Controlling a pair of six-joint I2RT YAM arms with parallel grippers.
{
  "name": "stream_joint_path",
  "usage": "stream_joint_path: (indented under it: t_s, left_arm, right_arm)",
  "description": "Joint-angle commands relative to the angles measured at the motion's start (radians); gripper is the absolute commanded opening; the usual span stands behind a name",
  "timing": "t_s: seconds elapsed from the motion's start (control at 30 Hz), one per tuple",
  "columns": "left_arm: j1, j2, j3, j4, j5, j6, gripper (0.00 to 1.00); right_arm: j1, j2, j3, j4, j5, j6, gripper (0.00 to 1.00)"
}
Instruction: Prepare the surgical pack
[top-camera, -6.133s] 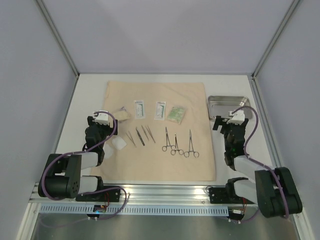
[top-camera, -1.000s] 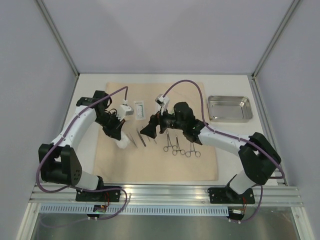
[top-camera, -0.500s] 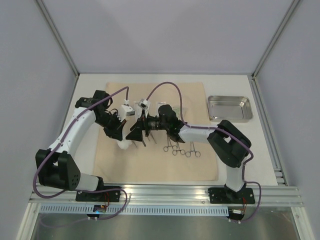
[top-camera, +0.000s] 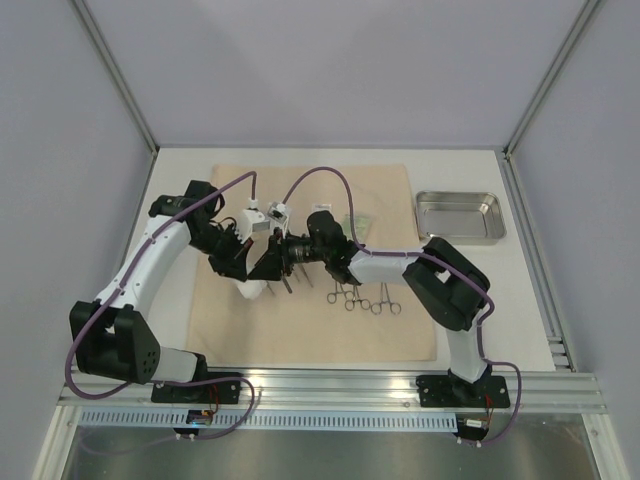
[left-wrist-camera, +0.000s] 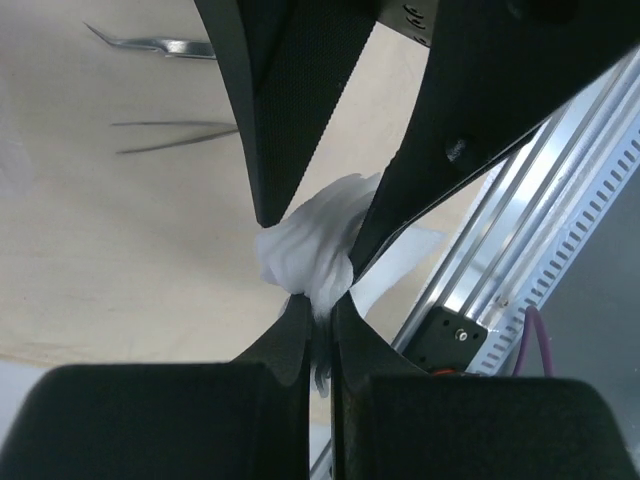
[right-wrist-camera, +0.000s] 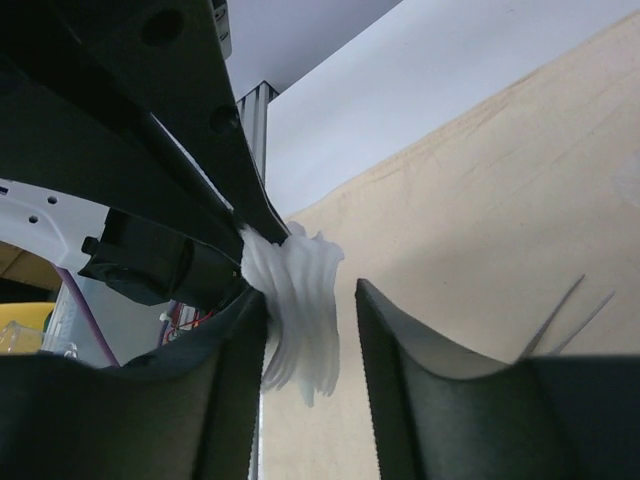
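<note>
The gauze pad (left-wrist-camera: 312, 245) is a soft white wad of thin layers, crumpled and wavy at its free edges. It is held above the left part of the tan cloth sheet (top-camera: 320, 335), a smooth matte fabric spread flat on the tabletop (top-camera: 180, 170). The left gripper (left-wrist-camera: 320, 315) is pinched tight on one end of the pad. The pad's longer side runs from there between the black ribbed fingers of the right gripper (right-wrist-camera: 310, 300), roughly in line with them. Those jaws stand apart around the pad: one finger seems to touch it, while a sliver of cloth shows beside the other. Thin steel tweezers (left-wrist-camera: 150, 45) lie flat on the cloth, the scissor-handled clamps (top-camera: 365, 297) right of its middle. The shiny rectangular steel tray (top-camera: 460, 217) sits off its right edge.
</note>
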Motion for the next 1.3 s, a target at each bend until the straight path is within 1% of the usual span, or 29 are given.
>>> stream_joint_path:
  t_s: [0.0, 0.03, 0.07, 0.17, 0.2, 0.23, 0.27, 0.33, 0.37, 0.4, 0.47, 0.5, 0.57, 0.6, 0.67, 0.7, 0.77, 0.8, 0.83, 0.87, 0.9, 0.93, 0.97, 1.0, 1.1, 1.2, 1.27]
  left_arm:
    - [-0.003, -0.024, 0.034, -0.007, 0.039, 0.020, 0.00]
    - [-0.003, -0.022, 0.034, -0.007, 0.039, 0.018, 0.00]
    - [-0.003, -0.022, 0.035, -0.006, 0.039, 0.015, 0.00]
    - [-0.003, -0.024, 0.037, 0.008, 0.041, 0.000, 0.00]
    - [-0.003, -0.024, 0.038, 0.011, 0.034, -0.009, 0.00]
    - [-0.003, -0.027, 0.041, 0.025, 0.030, -0.020, 0.01]
    - [-0.003, -0.027, 0.051, 0.033, 0.022, -0.034, 0.23]
    - [-0.003, -0.034, 0.069, 0.042, -0.012, -0.083, 0.52]
    - [-0.003, -0.037, 0.092, 0.043, -0.019, -0.098, 0.92]
    - [-0.003, -0.045, 0.104, 0.047, -0.038, -0.130, 1.00]
    - [-0.003, -0.060, 0.129, 0.054, -0.059, -0.159, 1.00]
    - [-0.003, -0.069, 0.153, 0.059, -0.088, -0.173, 1.00]
    - [-0.003, -0.085, 0.189, 0.071, -0.134, -0.228, 1.00]
    - [-0.003, -0.088, 0.198, 0.073, -0.192, -0.247, 1.00]
    - [-0.003, -0.091, 0.225, 0.062, -0.246, -0.282, 1.00]
    - [-0.003, -0.090, 0.232, 0.054, -0.283, -0.290, 1.00]
    - [-0.003, -0.088, 0.229, 0.037, -0.302, -0.301, 1.00]
    - [-0.003, -0.088, 0.226, 0.033, -0.308, -0.302, 1.00]
    - [-0.003, -0.090, 0.220, 0.031, -0.309, -0.304, 1.00]
    - [-0.003, -0.090, 0.204, 0.034, -0.309, -0.305, 1.00]
    - [-0.003, -0.090, 0.197, 0.034, -0.311, -0.304, 1.00]
    - [-0.003, -0.091, 0.190, 0.039, -0.311, -0.304, 1.00]
    - [-0.003, -0.091, 0.178, 0.042, -0.312, -0.304, 1.00]
    - [-0.003, -0.093, 0.175, 0.042, -0.314, -0.304, 1.00]
    - [-0.003, -0.091, 0.167, 0.042, -0.317, -0.299, 1.00]
    - [-0.003, -0.090, 0.157, 0.048, -0.317, -0.298, 1.00]
    - [-0.003, -0.088, 0.147, 0.051, -0.325, -0.299, 1.00]
  right_arm:
    - [0.002, 0.004, 0.036, 0.028, -0.022, 0.006, 0.38]
    - [0.002, 0.004, 0.036, 0.027, -0.026, 0.007, 0.34]
    - [0.002, 0.005, 0.039, 0.024, -0.029, 0.007, 0.24]
    - [0.002, 0.001, 0.042, 0.005, -0.035, 0.007, 0.09]
    - [0.001, -0.001, 0.039, -0.005, -0.035, 0.007, 0.07]
    - [0.001, -0.011, 0.036, -0.011, -0.034, 0.006, 0.01]
    - [-0.001, -0.019, 0.031, -0.019, -0.029, 0.003, 0.00]
    - [-0.018, -0.038, 0.014, -0.051, 0.004, 0.003, 0.00]
    - [-0.030, -0.060, 0.007, -0.065, 0.020, 0.007, 0.01]
    - [-0.059, -0.071, -0.001, -0.088, 0.046, 0.022, 0.00]
    - [-0.097, -0.113, -0.032, -0.097, 0.063, 0.052, 0.00]
    - [-0.145, -0.128, -0.042, -0.108, 0.081, 0.082, 0.00]
    - [-0.200, -0.188, -0.078, -0.132, 0.104, 0.101, 0.01]
    - [-0.264, -0.209, -0.090, -0.172, 0.127, 0.113, 0.01]
    - [-0.343, -0.276, -0.117, -0.218, 0.139, 0.131, 0.00]
    - [-0.430, -0.300, -0.122, -0.281, 0.136, 0.127, 0.01]
    - [-0.522, -0.355, -0.105, -0.388, 0.123, 0.034, 0.00]
    - [-0.567, -0.366, -0.066, -0.542, 0.121, -0.011, 0.00]
    - [-0.651, -0.375, -0.040, -0.618, 0.129, -0.066, 0.01]
    - [-0.692, -0.378, -0.017, -0.699, 0.124, -0.161, 0.00]
    - [-0.769, -0.375, 0.023, -0.813, 0.119, -0.198, 0.01]
    - [-0.809, -0.366, 0.036, -0.853, 0.106, -0.223, 0.00]
    - [-0.847, -0.358, 0.045, -0.881, 0.081, -0.253, 0.00]
    - [-0.930, -0.349, 0.054, -0.919, 0.064, -0.260, 0.00]
    - [-1.031, -0.285, 0.091, -0.971, 0.037, -0.287, 0.00]
    - [-1.076, -0.182, 0.169, -1.056, 0.014, -0.345, 0.00]
    - [-1.081, -0.110, 0.229, -1.111, 0.014, -0.382, 0.00]
